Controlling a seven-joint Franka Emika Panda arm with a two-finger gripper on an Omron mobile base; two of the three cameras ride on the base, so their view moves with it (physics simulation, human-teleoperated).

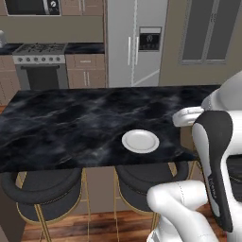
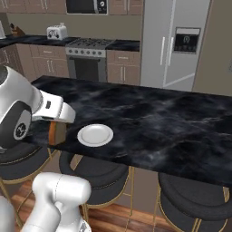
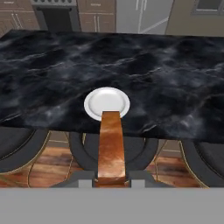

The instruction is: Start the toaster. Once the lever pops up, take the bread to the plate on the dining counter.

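Claw (image 3: 111, 178) clamped tight on the brown-orange crusted bread slice (image 3: 110, 146), held edge-on short of the near edge of the black marble-veined surface (image 3: 175, 78), long axis aimed straight ahead at the small round white plate (image 3: 106, 103) just inside that edge.

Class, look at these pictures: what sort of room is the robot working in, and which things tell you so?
A rendered home kitchen. The stove with its oven, the tall steel fridge and a toaster on the back counter show it; bar stools tuck under the marbled dining counter.
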